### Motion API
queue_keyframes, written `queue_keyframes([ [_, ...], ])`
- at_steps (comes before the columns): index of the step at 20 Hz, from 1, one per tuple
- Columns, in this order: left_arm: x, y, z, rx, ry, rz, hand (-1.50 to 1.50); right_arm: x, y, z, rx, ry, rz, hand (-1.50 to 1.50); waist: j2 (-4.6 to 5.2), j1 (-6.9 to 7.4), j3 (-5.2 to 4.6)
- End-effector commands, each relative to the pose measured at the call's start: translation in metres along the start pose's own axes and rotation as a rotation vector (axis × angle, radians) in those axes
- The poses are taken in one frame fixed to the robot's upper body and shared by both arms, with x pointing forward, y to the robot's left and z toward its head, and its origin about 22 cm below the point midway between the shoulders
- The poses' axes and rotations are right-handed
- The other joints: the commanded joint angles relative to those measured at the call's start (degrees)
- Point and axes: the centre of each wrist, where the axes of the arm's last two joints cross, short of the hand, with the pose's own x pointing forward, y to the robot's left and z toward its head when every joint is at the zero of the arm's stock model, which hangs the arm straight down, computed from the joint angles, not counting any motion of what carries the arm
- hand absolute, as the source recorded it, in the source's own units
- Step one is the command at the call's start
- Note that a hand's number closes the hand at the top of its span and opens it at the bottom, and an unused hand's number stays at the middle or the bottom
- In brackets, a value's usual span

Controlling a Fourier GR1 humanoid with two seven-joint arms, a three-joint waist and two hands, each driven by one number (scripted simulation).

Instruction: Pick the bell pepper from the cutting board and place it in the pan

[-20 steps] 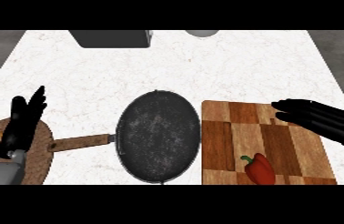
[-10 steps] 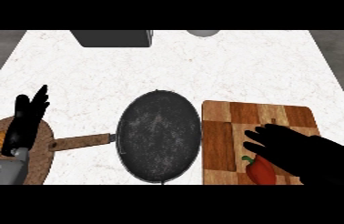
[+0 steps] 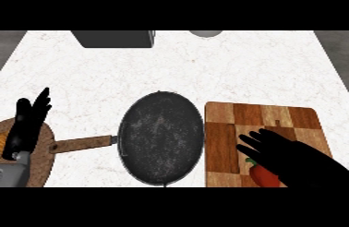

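Note:
A red bell pepper (image 3: 262, 176) lies near the front edge of the checkered wooden cutting board (image 3: 252, 120) at the right. My right hand (image 3: 290, 154) hovers right over it, fingers straight and spread toward the left, hiding only the upper right part of the pepper. The dark round pan (image 3: 161, 137) sits in the middle of the counter, its wooden handle (image 3: 81, 143) pointing left. My left hand (image 3: 26, 128) rests at the left edge, fingers up and straight.
A round wooden board (image 3: 42, 150) lies under the left hand at the lower left. A grey box (image 3: 114, 38) and a pale round object (image 3: 205, 33) stand at the counter's far edge.
My right hand has come from the board's far right corner down and toward the front, and now covers part of the pepper. The left hand stays in place.

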Motion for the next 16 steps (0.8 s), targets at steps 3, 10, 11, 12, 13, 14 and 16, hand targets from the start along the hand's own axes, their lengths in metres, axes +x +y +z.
queue_keyframes([
  [3,0.001,-0.006,0.003,0.02,-0.006,-0.005,0.0,0.009,0.019,0.0,0.02,0.049,0.048,-1.5,-0.04,-0.1,-0.01],
  [10,-0.012,0.001,0.001,0.022,-0.017,-0.001,0.0,-0.003,0.054,-0.019,0.05,0.011,0.075,-1.5,0.02,0.05,0.01],
  [11,0.013,0.005,-0.017,0.017,-0.015,-0.014,0.0,0.003,0.021,-0.011,0.049,0.023,0.056,-1.5,0.02,-0.19,-0.02],
  [12,0.012,-0.019,0.004,0.006,0.001,0.003,0.0,0.0,0.037,-0.007,0.034,0.023,0.055,-1.5,-0.05,-0.1,0.01],
  [13,0.002,-0.008,-0.01,0.012,0.003,-0.003,0.0,-0.007,0.043,-0.008,0.048,0.015,0.056,-1.5,0.01,-0.23,-0.01],
  [14,0.0,0.004,-0.009,-0.002,-0.003,0.012,0.0,-0.01,0.036,-0.013,0.034,0.037,0.062,-1.5,0.01,-0.1,-0.01],
  [16,0.005,0.016,-0.005,0.001,-0.008,-0.001,0.0,-0.01,0.037,-0.018,0.026,0.029,0.051,-1.5,0.0,-0.04,-0.01],
])
